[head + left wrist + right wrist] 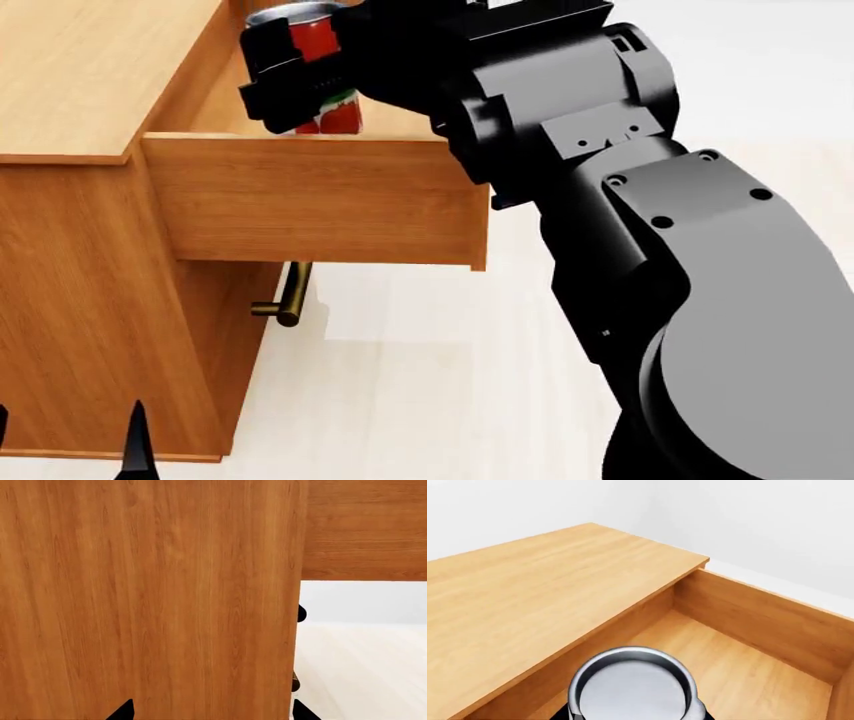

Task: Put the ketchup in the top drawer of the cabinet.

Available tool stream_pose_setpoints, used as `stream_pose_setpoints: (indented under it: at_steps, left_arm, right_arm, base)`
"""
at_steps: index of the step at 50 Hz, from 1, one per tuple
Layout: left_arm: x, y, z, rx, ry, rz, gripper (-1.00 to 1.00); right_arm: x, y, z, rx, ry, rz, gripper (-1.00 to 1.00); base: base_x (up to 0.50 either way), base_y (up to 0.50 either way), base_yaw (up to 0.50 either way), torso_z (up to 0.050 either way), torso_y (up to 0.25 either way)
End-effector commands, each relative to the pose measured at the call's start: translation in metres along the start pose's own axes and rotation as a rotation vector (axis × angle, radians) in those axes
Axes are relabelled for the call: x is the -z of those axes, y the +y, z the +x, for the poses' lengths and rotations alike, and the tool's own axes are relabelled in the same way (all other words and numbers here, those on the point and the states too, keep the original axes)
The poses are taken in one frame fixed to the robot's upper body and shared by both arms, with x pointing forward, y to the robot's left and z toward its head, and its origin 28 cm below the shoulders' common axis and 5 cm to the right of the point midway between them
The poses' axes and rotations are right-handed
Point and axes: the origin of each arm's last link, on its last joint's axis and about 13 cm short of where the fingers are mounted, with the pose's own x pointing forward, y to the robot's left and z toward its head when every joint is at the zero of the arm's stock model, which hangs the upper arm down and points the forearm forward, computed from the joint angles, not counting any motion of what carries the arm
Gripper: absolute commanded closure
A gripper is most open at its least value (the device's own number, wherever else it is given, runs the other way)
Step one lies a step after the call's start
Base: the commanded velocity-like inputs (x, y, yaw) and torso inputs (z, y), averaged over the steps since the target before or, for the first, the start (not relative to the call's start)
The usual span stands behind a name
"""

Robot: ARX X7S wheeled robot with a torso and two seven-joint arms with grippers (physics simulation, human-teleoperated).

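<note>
Item: the ketchup (315,62), a small upright tin with a silver lid and a red label. Location: held in the right gripper (296,75), whose jaws are closed on the can's sides. It hangs over the open top drawer (314,205), toward the drawer's left side, close beside the edge of the cabinet top. From the head view its base seems to sit at or just below the level of the drawer's front wall; whether it touches the drawer floor cannot be told. The long axis stands vertical, lid up.

Item: the top drawer. Condition: pulled well out of the cabinet (94,250), interior bare as far as the right wrist view shows, with the silver lid (632,687) directly above the wooden floor (740,675). Its own handle is not visible in these views.

Item: lower drawer handle (287,297), brass bar, below the open drawer. That drawer appears closed.

Item: the left gripper (134,445). Location: low at the near left, close against the cabinet's side panel, well apart from the can. Only dark fingertips (123,710) show at the frame edge, set apart; no object lies between them, so the jaws read as parted and empty.

Assessment: the right arm alone carries the can. The deciding relation is vertical: drawer floor straight beneath the can, so a short descent and release is what remains, judged with clearance from the cabinet top's edge at the left.
</note>
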Motion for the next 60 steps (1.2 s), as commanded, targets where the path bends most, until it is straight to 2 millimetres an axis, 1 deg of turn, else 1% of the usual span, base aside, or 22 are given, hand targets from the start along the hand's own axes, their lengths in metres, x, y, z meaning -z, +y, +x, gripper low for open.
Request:
stream_pose_setpoints:
  at_steps: [1, 2, 10, 27, 30, 34, 36, 42, 44, 48, 56, 60]
  left_arm:
    - [0.000, 0.000, 0.000, -0.003, -0.001, 0.002, -1.00]
    - [0.000, 0.000, 0.000, -0.002, -0.001, 0.001, -1.00]
    - [0.000, 0.000, 0.000, -0.004, 0.000, 0.002, -1.00]
    - [0.000, 0.000, 0.000, -0.005, -0.001, 0.004, -1.00]
    - [0.000, 0.000, 0.000, -0.004, 0.000, 0.004, -1.00]
    - [0.000, -0.001, 0.000, -0.001, 0.000, 0.003, -1.00]
    - [0.001, -0.001, 0.000, 0.001, 0.001, 0.002, -1.00]
    - [0.000, -0.001, 0.000, 0.001, 0.002, 0.001, -1.00]
    - [0.000, -0.001, 0.000, 0.000, 0.002, 0.003, -1.00]
    - [0.002, -0.001, 0.000, 0.000, 0.005, 0.002, -1.00]
    - [0.001, -0.001, 0.001, 0.002, 0.003, 0.003, -1.00]
    - [0.000, -0.001, 0.001, 0.002, 0.000, 0.004, -1.00]
  right_arm:
    - [-0.003, -0.001, 0.000, 0.003, -0.016, -0.029, 1.00]
    - [-0.002, -0.001, 0.000, 0.003, -0.015, -0.030, -1.00]
    - [0.000, -0.002, 0.001, -0.002, -0.020, -0.047, -1.00]
    - [-0.004, -0.001, 0.001, -0.001, -0.042, -0.059, -1.00]
    - [-0.010, -0.002, -0.001, 0.016, -0.068, -0.065, -1.00]
    - [-0.026, -0.003, -0.003, 0.074, -0.198, -0.076, -1.00]
    - [-0.034, -0.002, -0.005, 0.073, -0.254, -0.070, -1.00]
    - [-0.041, -0.001, -0.005, 0.083, -0.352, -0.067, -1.00]
    - [-0.046, -0.002, -0.006, 0.096, -0.423, -0.056, -1.00]
    - [-0.054, -0.002, -0.009, 0.115, -0.500, -0.028, -1.00]
    - [-0.060, -0.003, -0.012, 0.138, -0.532, -0.023, -1.00]
    - [-0.070, -0.004, -0.018, 0.157, -0.566, -0.011, -1.00]
  base:
    - [0.00, 0.00, 0.00, 0.000, 0.000]
    - [0.00, 0.00, 0.00, 0.000, 0.000]
    - [0.00, 0.00, 0.00, 0.000, 0.001]
    - [0.00, 0.00, 0.00, 0.000, 0.000]
    - [0.00, 0.00, 0.00, 0.000, 0.000]
    - [0.00, 0.00, 0.00, 0.000, 0.000]
    - [0.00, 0.00, 0.00, 0.000, 0.000]
    - [0.00, 0.00, 0.00, 0.000, 0.000]
    - [0.00, 0.00, 0.00, 0.000, 0.000]
    - [0.00, 0.00, 0.00, 0.000, 0.000]
    - [0.00, 0.00, 0.00, 0.000, 0.000]
    - [0.00, 0.00, 0.00, 0.000, 0.000]
